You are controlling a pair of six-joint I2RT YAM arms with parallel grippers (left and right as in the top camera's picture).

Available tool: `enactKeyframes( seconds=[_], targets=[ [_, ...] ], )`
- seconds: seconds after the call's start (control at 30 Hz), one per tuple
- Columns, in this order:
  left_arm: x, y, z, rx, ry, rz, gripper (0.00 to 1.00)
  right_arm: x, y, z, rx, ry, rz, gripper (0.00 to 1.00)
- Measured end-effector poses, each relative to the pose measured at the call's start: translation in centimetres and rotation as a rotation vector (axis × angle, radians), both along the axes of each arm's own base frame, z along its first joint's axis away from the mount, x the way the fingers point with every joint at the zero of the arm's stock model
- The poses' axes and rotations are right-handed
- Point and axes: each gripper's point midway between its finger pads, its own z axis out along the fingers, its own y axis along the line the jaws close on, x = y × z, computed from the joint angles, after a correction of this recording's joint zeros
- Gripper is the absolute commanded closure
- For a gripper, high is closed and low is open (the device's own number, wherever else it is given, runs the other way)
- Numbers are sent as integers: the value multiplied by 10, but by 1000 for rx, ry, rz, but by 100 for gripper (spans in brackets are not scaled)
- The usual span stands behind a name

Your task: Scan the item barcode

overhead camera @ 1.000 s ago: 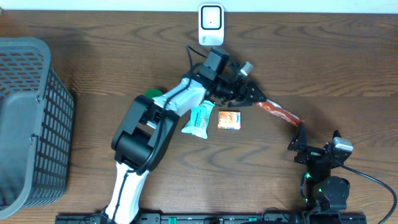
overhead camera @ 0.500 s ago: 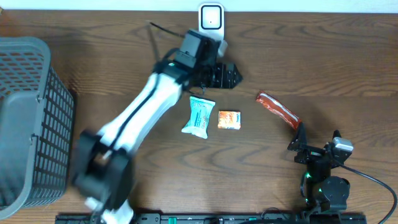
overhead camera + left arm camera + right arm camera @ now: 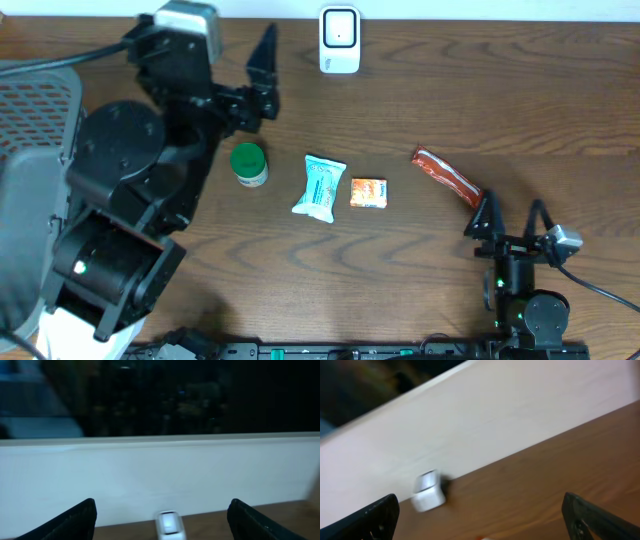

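On the table (image 3: 560, 100) the red packet (image 3: 447, 178) lies diagonally, far-left to near-right; both jaws spread wide.

A grey mesh basket (image 3: 35, 105) stands on the wooden table (image 3: 520, 100), well to the left of the left gripper (image 3: 265, 80). A white wall (image 3: 160, 480) is ahead of this gripper.
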Motion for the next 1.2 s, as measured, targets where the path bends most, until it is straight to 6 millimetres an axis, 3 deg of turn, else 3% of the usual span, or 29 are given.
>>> enactKeyframes(
  seconds=[0.17, 0.3, 0.47, 0.53, 0.57, 0.63, 0.7, 0.77, 0.8, 0.87, 0.9, 0.97, 1.07, 1.2],
  targets=[
    [3, 16, -17, 125, 46, 94, 16, 1, 30, -26, 70, 116, 181, 1],
    [5, 22, -37, 211, 109, 122, 16, 5, 40, -43, 95, 256, 233, 1],
    [6, 25, -39, 230, 113, 143, 16, 18, 44, -16, 102, 459, 249, 1],
    [6, 26, -39, 237, 113, 147, 16, 32, 47, 2, 93, 589, 263, 1],
    [5, 26, -39, 238, 111, 149, 16, 37, 51, 2, 80, 658, 284, 1],
    [3, 29, -38, 244, 110, 155, 16, 54, 65, 13, 50, 753, 376, 1],
    [-2, 33, -34, 237, 98, 163, 16, 83, 88, 32, 13, 751, 507, 1],
    [-10, 39, -27, 225, 79, 175, 16, 105, 110, 38, -1, 755, 623, 1],
    [-14, 43, -23, 218, 68, 181, 16, 112, 119, 36, -1, 764, 671, 37],
    [-25, 55, -13, 199, 40, 203, 16, 129, 134, 25, -1, 773, 758, 73],
    [-28, 61, -10, 194, 32, 216, 16, 136, 137, 19, -2, 773, 780, 97],
    [-35, 73, -3, 180, 13, 247, 16, 144, 141, 1, 18, 803, 808, 99],
    [-44, 92, 4, 165, -8, 304, 16, 140, 137, -26, 80, 906, 818, 99],
    [-50, 109, 9, 156, -20, 358, 16, 137, 109, -36, 127, 969, 748, 99]
  ],
)
